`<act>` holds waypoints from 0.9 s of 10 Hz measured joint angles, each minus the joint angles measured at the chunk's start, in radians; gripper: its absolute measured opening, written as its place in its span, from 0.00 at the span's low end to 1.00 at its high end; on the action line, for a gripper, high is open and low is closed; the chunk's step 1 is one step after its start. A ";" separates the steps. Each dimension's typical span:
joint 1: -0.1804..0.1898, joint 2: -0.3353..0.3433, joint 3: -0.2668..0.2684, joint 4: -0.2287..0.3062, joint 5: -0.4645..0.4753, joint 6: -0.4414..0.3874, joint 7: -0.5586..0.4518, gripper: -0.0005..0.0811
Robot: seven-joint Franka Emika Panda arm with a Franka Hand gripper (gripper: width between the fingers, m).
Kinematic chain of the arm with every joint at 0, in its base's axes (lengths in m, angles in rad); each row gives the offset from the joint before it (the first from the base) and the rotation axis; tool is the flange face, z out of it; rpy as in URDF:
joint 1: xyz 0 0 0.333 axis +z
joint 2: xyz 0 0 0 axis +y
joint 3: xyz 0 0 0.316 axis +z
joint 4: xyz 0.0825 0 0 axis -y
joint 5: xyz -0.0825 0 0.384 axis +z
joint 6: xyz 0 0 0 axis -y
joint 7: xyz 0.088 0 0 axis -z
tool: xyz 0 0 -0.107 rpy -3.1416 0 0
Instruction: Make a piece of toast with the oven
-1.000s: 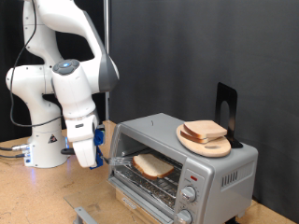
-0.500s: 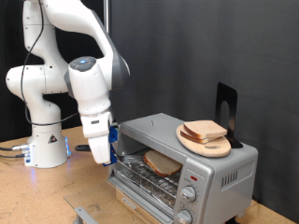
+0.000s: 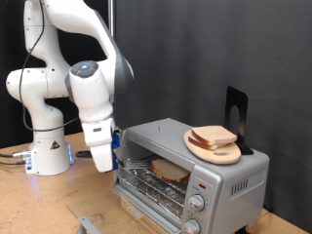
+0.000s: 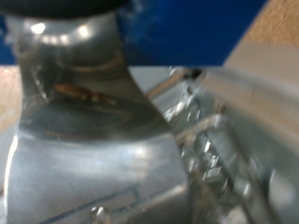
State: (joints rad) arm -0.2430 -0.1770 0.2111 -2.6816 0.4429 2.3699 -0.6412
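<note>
Wooden tabletop (image 3: 39, 200) carries silver oven (image 3: 195, 168), white robot base (image 3: 47, 154), grey bracket (image 3: 88, 224).

A round wooden board (image 3: 216, 148) carries two bread slices (image 3: 214, 136), one stacked on the other. Just behind it stands a black upright stand (image 3: 235, 115). Below everything is the brown desk (image 3: 39, 203).

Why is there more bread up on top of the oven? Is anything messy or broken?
Nothing looks broken or spilled. The bread slices sit on a round wooden board atop the oven, an unusual spot but steady. The piece of toast lies flat on the rack inside, beside the end effector.
</note>
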 joint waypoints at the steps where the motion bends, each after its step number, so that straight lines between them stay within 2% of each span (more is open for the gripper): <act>1: -0.012 -0.015 -0.018 -0.017 -0.001 -0.016 -0.032 0.49; 4: -0.041 -0.076 -0.092 -0.055 0.024 -0.055 -0.125 0.49; 9: -0.097 -0.171 -0.224 -0.083 0.124 -0.064 -0.153 0.49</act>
State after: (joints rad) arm -0.3396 -0.3479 -0.0125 -2.7650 0.5667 2.3058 -0.7940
